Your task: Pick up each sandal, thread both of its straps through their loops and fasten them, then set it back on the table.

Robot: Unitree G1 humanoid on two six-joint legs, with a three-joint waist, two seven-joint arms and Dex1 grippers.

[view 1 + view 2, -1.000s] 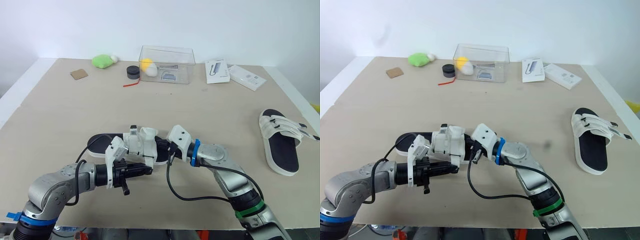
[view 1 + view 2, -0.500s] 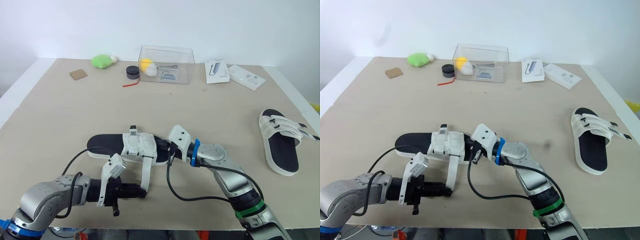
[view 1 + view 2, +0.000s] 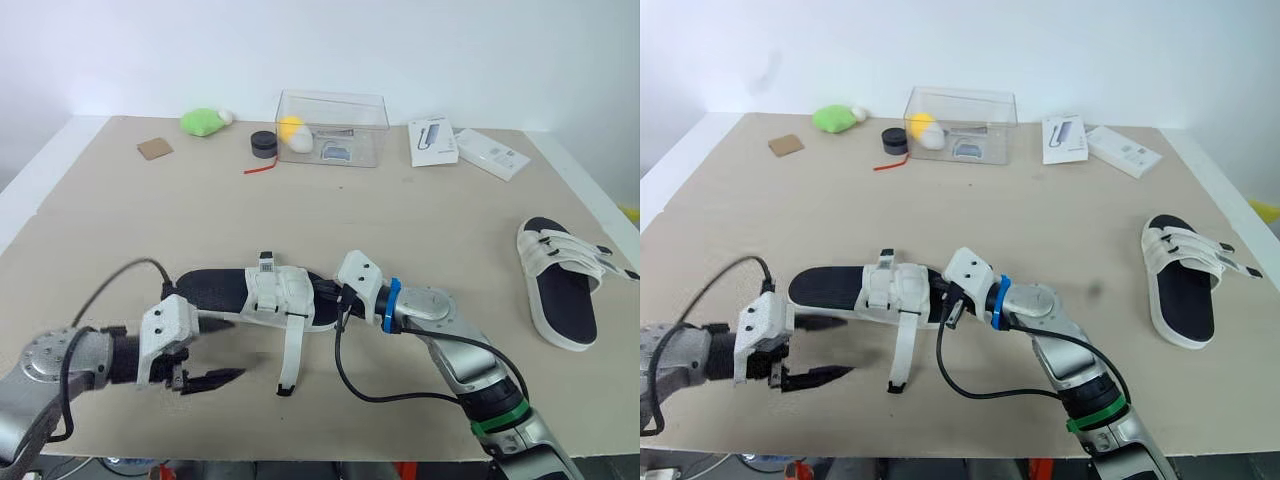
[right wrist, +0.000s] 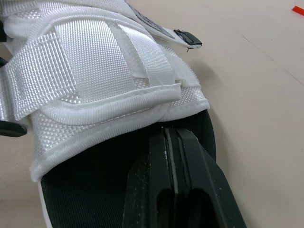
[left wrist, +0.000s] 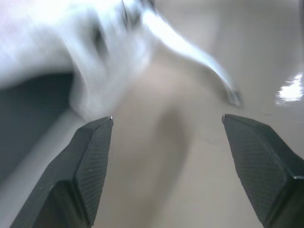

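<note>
step: threading/fastening on the near sandal (image 3: 250,292); judged early, since one strap is not yet fastened
near sandal: laid flat on the table (image 3: 400,220), front centre, between the two arms
loose strap (image 3: 291,350): hung off the near side of the white upper, black tip rested on the table, already routed through its loop
other strap: laid across the upper in the right wrist view; whether it is fastened cannot be told
right claw (image 4: 167,135): fingers pressed together, nothing seen between them, laid on the black footbed just under the upper; the sandal is judged to be pinned in place by it
left claw (image 3: 238,347): spread wide, empty, low over the table just beside the sandal's near edge, pointed toward the loose strap, apart from it
second sandal (image 3: 560,280): well apart at the table's right edge, both straps seen across the upper, not handled
next move: the strap tip is to be pinched by the left claw, lifted, folded back and pressed down
requirement: the sandal must be kept steady by the right claw while the strap is pulled
risk: the thin tip lies flat on the table, so a miss or slip is likely
</note>
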